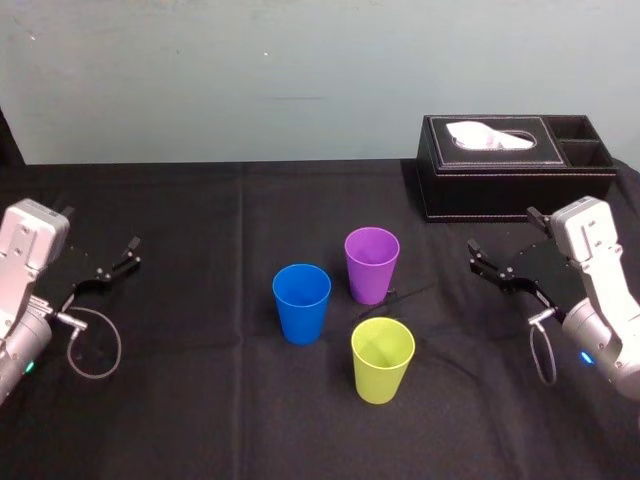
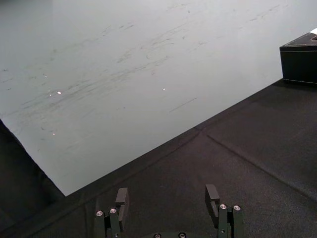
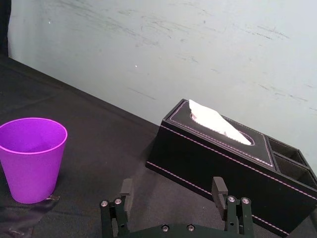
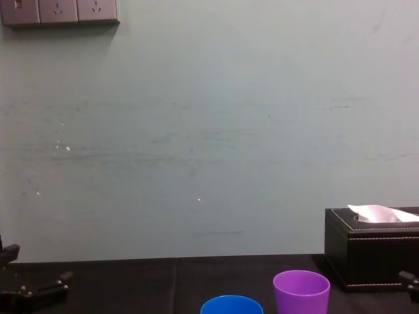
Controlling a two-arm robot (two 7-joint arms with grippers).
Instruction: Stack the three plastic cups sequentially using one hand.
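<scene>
Three plastic cups stand upright and apart near the table's middle: a blue cup (image 1: 301, 302) on the left, a purple cup (image 1: 371, 264) behind it to the right, and a yellow-green cup (image 1: 382, 359) nearest me. The purple cup (image 3: 32, 158) (image 4: 301, 292) and the blue cup's rim (image 4: 231, 305) also show from other views. My right gripper (image 1: 485, 263) hovers open at the right, well clear of the cups, its fingers (image 3: 124, 191) empty. At the far left my left gripper (image 1: 128, 255) is parked, open, with nothing between its fingers (image 2: 122, 198).
A black tissue box (image 1: 512, 166) (image 3: 223, 161) with white tissue stands at the back right, behind my right gripper. A black cloth (image 1: 200, 400) covers the table. A pale wall (image 4: 209, 131) rises behind. Loose cables (image 1: 95, 345) hang by each wrist.
</scene>
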